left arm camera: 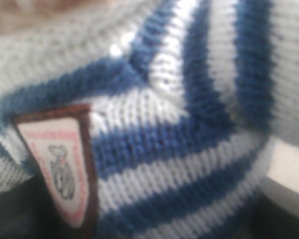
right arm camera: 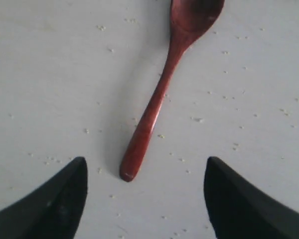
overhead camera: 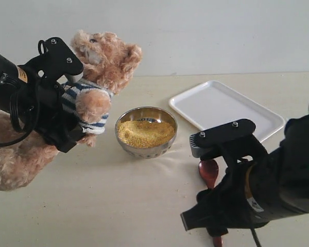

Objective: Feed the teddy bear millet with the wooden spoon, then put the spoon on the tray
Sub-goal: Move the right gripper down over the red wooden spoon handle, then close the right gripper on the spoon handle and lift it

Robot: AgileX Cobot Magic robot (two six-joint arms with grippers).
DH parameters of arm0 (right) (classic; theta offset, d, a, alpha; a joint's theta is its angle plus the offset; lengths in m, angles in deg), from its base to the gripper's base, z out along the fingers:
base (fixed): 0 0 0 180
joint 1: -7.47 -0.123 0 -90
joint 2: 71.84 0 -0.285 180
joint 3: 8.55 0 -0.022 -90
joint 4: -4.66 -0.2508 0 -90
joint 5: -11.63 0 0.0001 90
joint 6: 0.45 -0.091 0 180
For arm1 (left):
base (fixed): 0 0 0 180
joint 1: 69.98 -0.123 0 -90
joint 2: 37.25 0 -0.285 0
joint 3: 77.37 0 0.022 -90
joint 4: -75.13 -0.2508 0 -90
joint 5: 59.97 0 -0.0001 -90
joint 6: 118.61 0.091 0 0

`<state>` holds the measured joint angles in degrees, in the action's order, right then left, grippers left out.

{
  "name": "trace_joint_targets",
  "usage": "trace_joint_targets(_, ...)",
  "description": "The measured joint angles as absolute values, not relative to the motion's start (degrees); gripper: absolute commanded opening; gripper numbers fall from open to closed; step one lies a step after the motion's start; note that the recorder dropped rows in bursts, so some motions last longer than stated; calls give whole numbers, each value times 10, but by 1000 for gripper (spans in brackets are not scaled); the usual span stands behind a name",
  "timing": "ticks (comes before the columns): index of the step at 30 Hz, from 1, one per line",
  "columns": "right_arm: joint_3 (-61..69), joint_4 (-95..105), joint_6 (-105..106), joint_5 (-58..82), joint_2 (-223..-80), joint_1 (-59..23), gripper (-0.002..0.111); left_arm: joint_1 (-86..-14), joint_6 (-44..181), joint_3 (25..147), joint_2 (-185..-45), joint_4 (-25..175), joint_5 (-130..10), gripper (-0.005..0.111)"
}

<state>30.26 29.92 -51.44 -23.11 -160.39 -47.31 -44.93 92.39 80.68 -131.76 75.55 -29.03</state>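
While the left gripper (overhead camera: 76, 100) clamps the teddy bear (overhead camera: 110, 56), the wooden spoon (right arm camera: 154, 107) lies flat on the table (overhead camera: 92, 206) near the steel bowl (overhead camera: 144, 150) of millet (overhead camera: 146, 133): light, stiff, glossy-slick. Right gripper (right arm camera: 145, 164) hovers wide open, empty, over its handle end; I'd pinch mid-handle.

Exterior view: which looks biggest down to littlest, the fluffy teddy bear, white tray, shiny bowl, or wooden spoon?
1. Fluffy light-brown teddy bear
2. Flat white rectangular tray
3. Round shiny steel bowl
4. Slim reddish-brown wooden spoon: mostly hidden behind the right arm, so unsure against the bowl.
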Motion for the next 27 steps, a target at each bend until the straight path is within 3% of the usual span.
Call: trace_joint_targets(27,287,315,-680,-151,-1732,-438,67,-449,924,807,-1318,756,-290,5)
